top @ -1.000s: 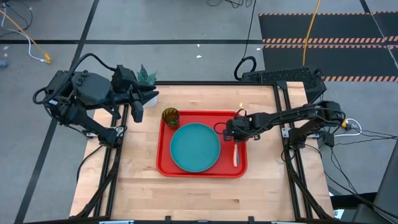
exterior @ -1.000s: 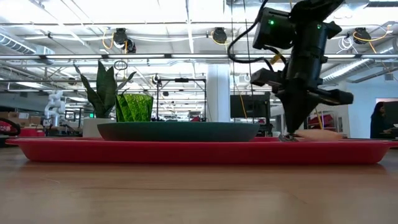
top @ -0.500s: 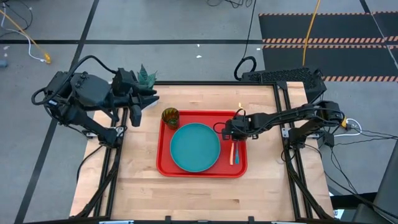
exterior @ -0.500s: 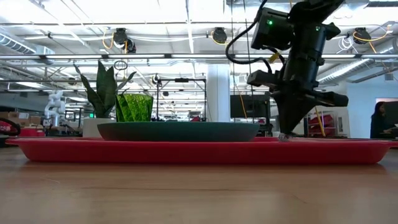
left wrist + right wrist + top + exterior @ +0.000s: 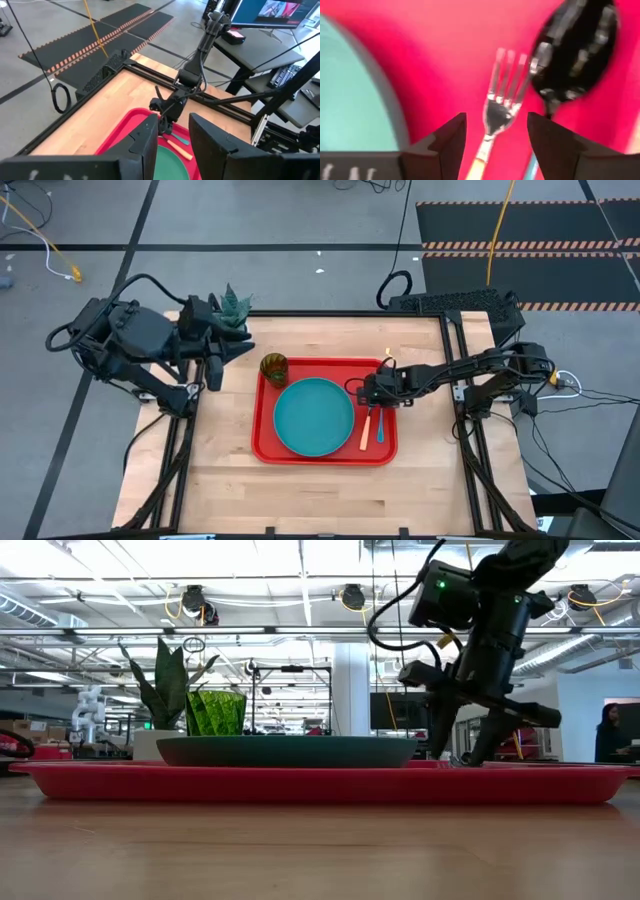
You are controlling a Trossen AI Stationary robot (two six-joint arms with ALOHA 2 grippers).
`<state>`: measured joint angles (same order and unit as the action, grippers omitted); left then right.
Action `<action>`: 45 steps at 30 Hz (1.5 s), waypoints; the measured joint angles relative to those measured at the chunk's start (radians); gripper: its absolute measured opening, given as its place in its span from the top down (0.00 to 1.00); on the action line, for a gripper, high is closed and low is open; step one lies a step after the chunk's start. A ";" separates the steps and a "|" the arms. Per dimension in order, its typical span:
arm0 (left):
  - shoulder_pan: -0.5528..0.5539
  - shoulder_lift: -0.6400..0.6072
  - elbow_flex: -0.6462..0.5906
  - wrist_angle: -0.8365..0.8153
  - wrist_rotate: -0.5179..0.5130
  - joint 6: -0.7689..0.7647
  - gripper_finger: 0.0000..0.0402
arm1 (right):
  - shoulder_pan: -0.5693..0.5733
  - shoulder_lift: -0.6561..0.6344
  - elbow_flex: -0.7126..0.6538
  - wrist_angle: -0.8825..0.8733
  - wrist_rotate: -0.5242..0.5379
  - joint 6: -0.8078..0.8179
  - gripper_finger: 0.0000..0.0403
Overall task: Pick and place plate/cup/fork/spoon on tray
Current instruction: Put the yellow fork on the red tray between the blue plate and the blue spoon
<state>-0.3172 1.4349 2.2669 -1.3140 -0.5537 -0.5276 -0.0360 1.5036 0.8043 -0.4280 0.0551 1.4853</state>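
The red tray (image 5: 262,430) lies mid-table. On it rest the teal plate (image 5: 314,415), the olive-green cup (image 5: 274,367) at its far left corner, and, right of the plate, the fork (image 5: 366,430) and the spoon (image 5: 380,426) side by side. In the right wrist view the fork's tines (image 5: 505,70) lie flat beside the spoon's dark bowl (image 5: 572,50). My right gripper (image 5: 372,394) stands open over the fork's neck, a finger on either side and apart from it. My left gripper (image 5: 214,362) waits open at the table's far left, with nothing between its fingers.
A white pot with a green plant (image 5: 235,305) stands at the table's far left corner, close by my left arm. Bare wood lies near, left and right of the tray. In the low view the tray's rim (image 5: 300,785) hides the cutlery.
My right gripper has opened and let go of the fork. The fork now lies flat on the tray, its orange handle swung a little toward the plate, which uncovers the spoon's blue handle beside it. My left arm has moved slightly toward the table's near side.
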 joint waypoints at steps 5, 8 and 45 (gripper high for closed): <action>0.000 0.000 0.000 0.000 0.000 -0.009 0.72 | 0.001 -0.009 0.000 0.082 0.020 -0.028 0.49; 0.000 0.000 0.000 0.000 0.000 -0.009 0.72 | 0.000 -0.008 -0.001 0.112 -0.014 -0.032 0.51; -0.005 0.006 0.000 0.000 0.020 -0.022 0.72 | 0.176 -0.002 0.000 0.125 0.002 0.221 0.64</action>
<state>-0.3226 1.4406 2.2673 -1.3136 -0.5332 -0.5492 0.1398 1.5017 0.8040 -0.3025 0.0574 1.7064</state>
